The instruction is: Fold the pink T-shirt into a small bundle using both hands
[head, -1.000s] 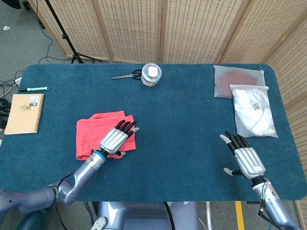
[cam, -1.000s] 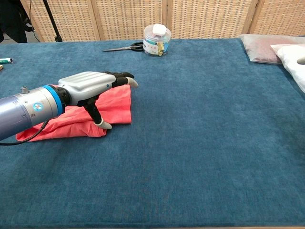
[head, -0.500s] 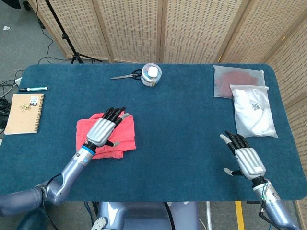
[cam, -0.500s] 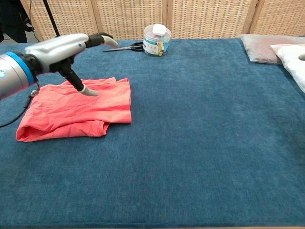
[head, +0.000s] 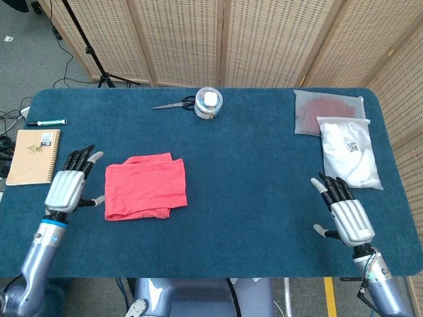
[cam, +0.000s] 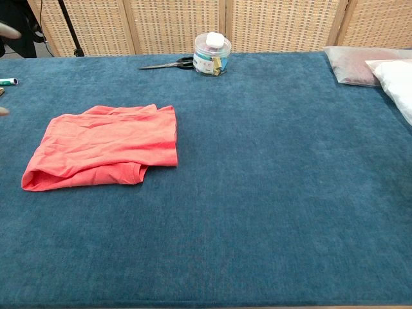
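Head view: high above the near table (head: pixel 251 198) edge, tilted steeply down, takes in the whole top plus screens behind. Chest view: low, close to the surface, facing across toward the screens. Both share the shirt (head: pixel 145 187) (cam: pixel 103 147), scissors (head: pixel 173 104) (cam: pixel 166 64), jar (head: pixel 209 102) (cam: pixel 212 45).

The table (head: pixel 251 165) wears a deep blue, matt, short-napped cloth like carpet. On it the pink T-shirt (head: pixel 145 186) is soft, creased cotton-like cloth, matt. Far off, the round clear plastic jar (head: pixel 208 104) is glossy, beside metal scissors (head: pixel 173 104). At the right, two frosted plastic bags (head: pixel 338 135) look smooth with a slight sheen. At the left, the brown notebook (head: pixel 34 156) has a matt card cover. Both hands, left (head: pixel 68 187) and right (head: pixel 347 214), have brushed silver shells and black fingers.
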`<state>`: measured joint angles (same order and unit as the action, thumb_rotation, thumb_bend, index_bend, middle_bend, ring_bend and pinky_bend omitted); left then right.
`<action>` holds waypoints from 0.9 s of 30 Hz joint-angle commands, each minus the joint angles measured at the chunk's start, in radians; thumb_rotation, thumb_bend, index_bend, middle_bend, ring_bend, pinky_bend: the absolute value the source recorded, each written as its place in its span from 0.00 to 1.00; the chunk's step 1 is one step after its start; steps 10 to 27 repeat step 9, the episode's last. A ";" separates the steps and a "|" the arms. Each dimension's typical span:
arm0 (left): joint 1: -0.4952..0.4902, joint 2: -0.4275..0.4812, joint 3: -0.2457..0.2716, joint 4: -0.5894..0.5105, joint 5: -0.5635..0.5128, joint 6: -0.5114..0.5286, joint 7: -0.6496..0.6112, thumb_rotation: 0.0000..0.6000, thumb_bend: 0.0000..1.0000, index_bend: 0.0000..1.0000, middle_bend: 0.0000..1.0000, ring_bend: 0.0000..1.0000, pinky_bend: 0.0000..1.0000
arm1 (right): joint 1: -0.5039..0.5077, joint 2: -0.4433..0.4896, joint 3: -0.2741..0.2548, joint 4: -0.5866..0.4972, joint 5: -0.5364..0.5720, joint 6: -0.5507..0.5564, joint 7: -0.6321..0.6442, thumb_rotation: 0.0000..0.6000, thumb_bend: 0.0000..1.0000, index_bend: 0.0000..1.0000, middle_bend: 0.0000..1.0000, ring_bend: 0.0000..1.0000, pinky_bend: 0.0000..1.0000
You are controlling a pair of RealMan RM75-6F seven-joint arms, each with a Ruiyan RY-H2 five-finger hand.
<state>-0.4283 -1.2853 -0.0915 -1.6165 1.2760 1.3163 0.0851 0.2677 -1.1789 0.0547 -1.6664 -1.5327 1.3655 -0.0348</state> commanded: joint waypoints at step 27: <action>0.168 0.095 0.057 -0.085 -0.028 0.140 -0.021 1.00 0.00 0.00 0.00 0.00 0.00 | -0.050 -0.056 0.036 0.018 -0.031 0.136 -0.061 1.00 0.00 0.00 0.00 0.00 0.00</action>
